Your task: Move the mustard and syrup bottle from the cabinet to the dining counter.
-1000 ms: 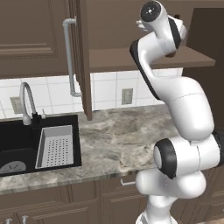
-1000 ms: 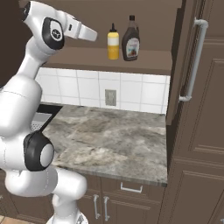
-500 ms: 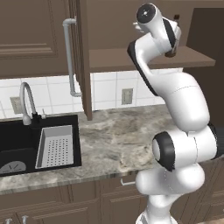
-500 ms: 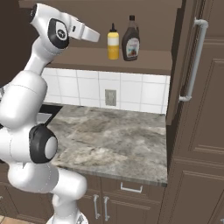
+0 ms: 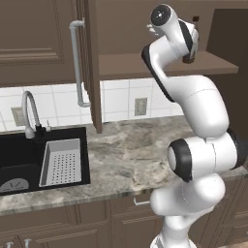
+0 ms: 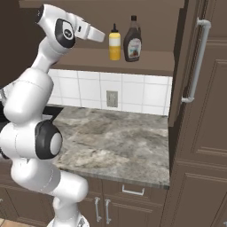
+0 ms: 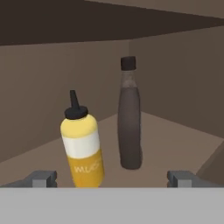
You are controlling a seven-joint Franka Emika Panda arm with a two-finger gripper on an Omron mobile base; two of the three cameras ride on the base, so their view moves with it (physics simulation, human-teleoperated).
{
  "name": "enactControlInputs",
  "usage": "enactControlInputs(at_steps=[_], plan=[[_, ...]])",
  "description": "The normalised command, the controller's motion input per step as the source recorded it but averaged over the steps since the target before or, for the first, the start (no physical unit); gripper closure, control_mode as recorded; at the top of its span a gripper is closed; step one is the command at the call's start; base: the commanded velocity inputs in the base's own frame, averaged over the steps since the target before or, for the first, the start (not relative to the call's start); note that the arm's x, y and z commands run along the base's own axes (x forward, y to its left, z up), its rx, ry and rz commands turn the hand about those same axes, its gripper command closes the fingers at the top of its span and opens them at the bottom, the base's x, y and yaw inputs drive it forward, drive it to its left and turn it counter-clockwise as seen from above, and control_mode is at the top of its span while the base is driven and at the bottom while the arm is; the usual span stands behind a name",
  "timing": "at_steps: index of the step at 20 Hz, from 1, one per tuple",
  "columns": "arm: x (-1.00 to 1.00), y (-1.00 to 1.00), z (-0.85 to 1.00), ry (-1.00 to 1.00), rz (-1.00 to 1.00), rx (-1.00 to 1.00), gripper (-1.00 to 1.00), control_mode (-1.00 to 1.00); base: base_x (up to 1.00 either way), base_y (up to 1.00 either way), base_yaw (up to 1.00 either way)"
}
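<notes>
A small yellow mustard squeeze bottle [image 7: 82, 146] with a dark pointed nozzle stands upright on the bottom shelf of the open dark brown wooden wall cabinet [image 6: 146, 62]. In the hand view it sits toward the left, nearer the left of the two dark fingertips [image 7: 40, 178], and touches neither. Just to its right and a little farther back stands the dark brown syrup bottle [image 7: 129, 118], between the fingertips' lines but well beyond them. The white arm's two-finger gripper [image 7: 113, 179] is spread wide and grips nothing, facing both bottles from outside the shelf. Below lies a grey-brown marbled stone counter [image 6: 115, 142].
</notes>
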Motion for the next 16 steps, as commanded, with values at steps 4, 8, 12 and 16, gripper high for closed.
enactControlInputs(at_steps=[4,8,12,16], plan=[[0.32,-0.08,-0.01,0.01,0.0,0.0,-1.0,-1.0,0.0,0.0,0.0],[0.33,-0.03,-0.06,0.03,0.0,0.0,-1.0,-1.0,0.0,0.0,0.0],[0.32,-0.01,-0.03,0.05,0.0,0.0,-1.0,-1.0,0.0,0.0,0.0],[0.33,-0.02,0.0,0.04,0.0,0.0,-1.0,-1.0,0.0,0.0,0.0]])
